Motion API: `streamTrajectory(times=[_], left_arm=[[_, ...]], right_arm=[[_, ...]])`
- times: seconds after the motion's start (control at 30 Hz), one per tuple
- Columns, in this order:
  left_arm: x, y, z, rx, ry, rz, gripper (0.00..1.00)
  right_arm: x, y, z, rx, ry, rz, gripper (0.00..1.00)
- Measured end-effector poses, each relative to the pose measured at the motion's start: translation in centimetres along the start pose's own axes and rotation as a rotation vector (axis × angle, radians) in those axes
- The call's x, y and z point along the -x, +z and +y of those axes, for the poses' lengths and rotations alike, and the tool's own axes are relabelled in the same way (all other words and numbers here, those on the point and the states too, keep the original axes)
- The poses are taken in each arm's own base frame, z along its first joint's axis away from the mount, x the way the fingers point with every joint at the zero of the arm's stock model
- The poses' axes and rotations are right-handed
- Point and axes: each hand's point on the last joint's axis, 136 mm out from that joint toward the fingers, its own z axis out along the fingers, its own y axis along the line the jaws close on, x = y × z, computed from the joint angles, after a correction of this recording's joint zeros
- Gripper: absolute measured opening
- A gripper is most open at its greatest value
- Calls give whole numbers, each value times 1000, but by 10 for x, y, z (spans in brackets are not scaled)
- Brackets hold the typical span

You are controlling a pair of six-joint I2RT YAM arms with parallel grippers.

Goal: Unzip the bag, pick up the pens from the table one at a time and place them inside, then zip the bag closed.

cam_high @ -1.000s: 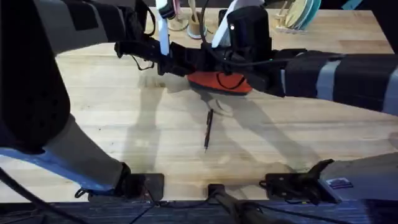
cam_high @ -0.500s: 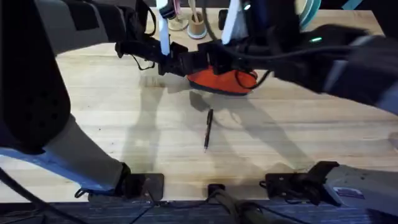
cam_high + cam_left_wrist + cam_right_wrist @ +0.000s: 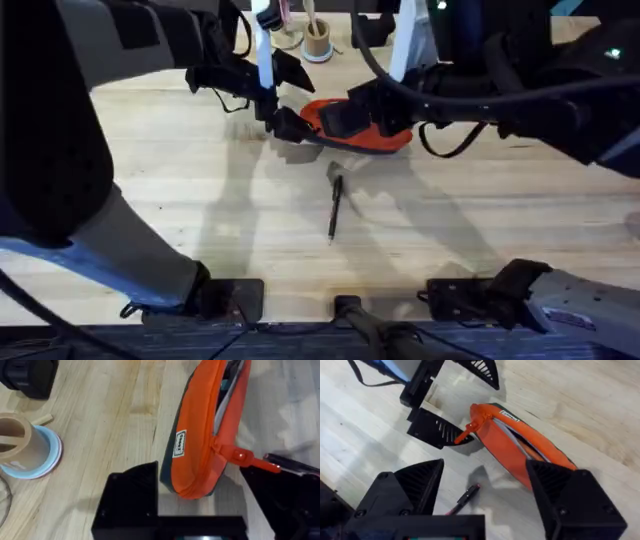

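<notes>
- Left gripper [image 3: 283, 98]: spread wide at the bag's left end and grasping nothing. In the left wrist view one finger [image 3: 131, 497] lay just beside the bag's end and the other [image 3: 280, 491] sat under the pull tab [image 3: 243, 457]. This placement was probably meant to brace the end of the bag.
- Bag [image 3: 360, 127]: rested on the table [image 3: 180, 200] at mid-width, towards the far side. Its zipper appeared already drawn open, so the unzipping step looked done.
- Pen [image 3: 335, 207]: lay on the table nearer the bases than the bag, close to it but apart, and ungrasped. Loading it was judged the next step.
- Right gripper [image 3: 485, 477]: fingers parted and empty, hovering over the bag's near side. One finger [image 3: 415, 485] hung over bare table. The other [image 3: 555, 487] overlapped the bag's right part; contact could not be told.
- Left wrist view: showed the gap of the mouth with grey lining, plus a small label [image 3: 180, 443] beside the navy edge, which the overhead view did not resolve.
- Right wrist view: showed the pen's tip [image 3: 467, 496] between the right fingers and the left gripper beyond the tab.
- Overhead view: alone gave the pen's full length and its position relative to both arms.
</notes>
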Motion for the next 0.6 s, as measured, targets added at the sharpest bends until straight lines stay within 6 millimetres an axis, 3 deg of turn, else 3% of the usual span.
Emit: streamTrajectory(times=[0.33,0.47,0.6], left_arm=[[-7,-5,-5,-3,-41,63,993],[13,-27,-10,26,-31,80,993],[48,-62,-20,72,-4,68,993]], right_arm=[[3,-3,-1,-6,-74,-2,996],[13,-12,-8,-22,-77,-10,996],[19,-21,-17,-44,-97,-3,996]])
